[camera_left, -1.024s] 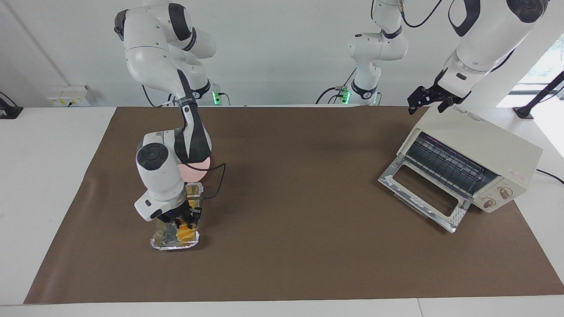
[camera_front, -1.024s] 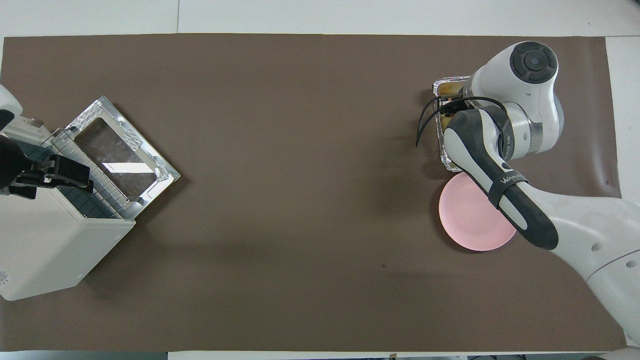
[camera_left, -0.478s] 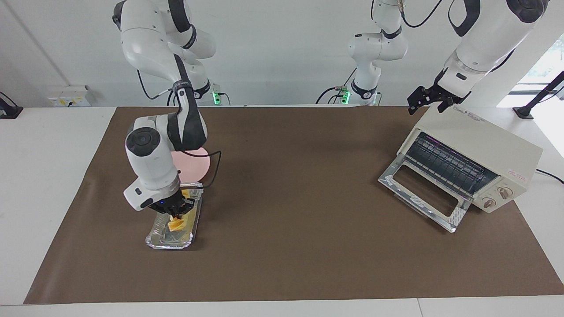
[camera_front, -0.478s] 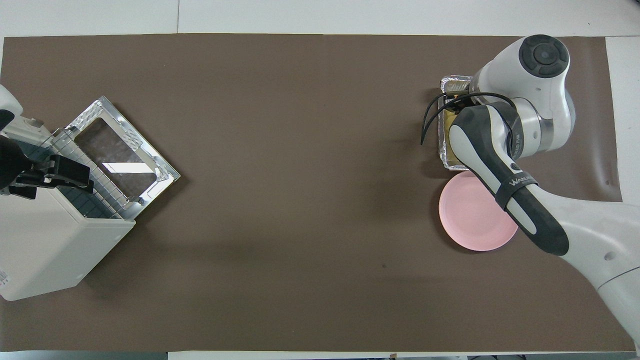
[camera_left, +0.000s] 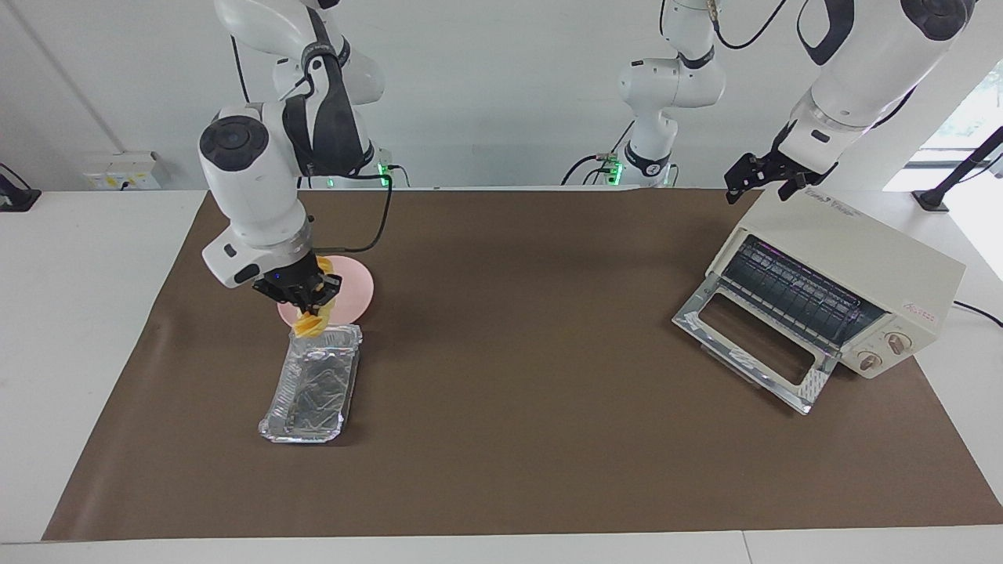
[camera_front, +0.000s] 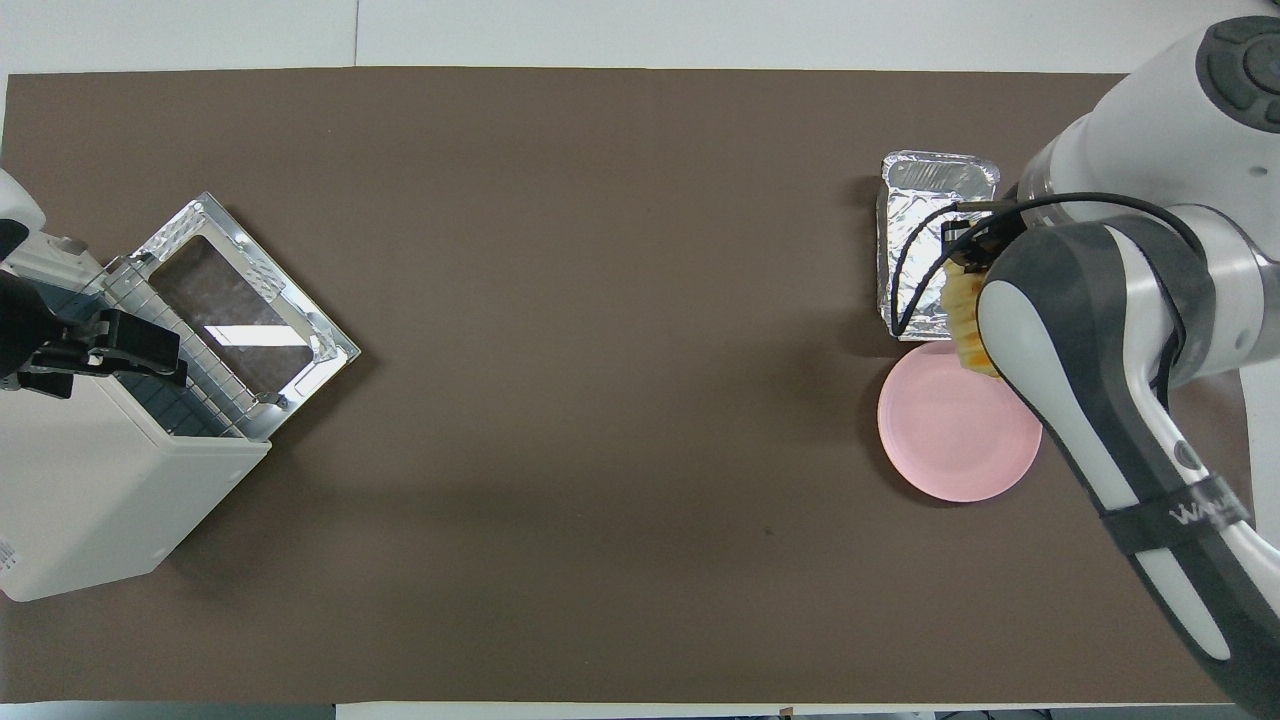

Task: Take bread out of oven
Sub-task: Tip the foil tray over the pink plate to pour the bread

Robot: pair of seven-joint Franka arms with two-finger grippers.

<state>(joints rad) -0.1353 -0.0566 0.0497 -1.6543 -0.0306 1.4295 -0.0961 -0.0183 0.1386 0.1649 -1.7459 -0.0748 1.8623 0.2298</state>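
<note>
While our right tool (camera_left: 312, 301) pinches the bread (camera_left: 314, 321) by its upper end over the foil tray (camera_left: 311, 388) beside the plate (camera_left: 350, 290), we judge it light, soft, best gripped mid-length; left tool (camera_left: 764, 182) waits over the oven (camera_left: 846, 286), spread wide.

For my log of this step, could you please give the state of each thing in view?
oven: door open, rack bare
bread: held in the air
foil tray: empty
pink plate: empty
right pincer: shut on bread
left pincer: over the oven, waiting
</note>
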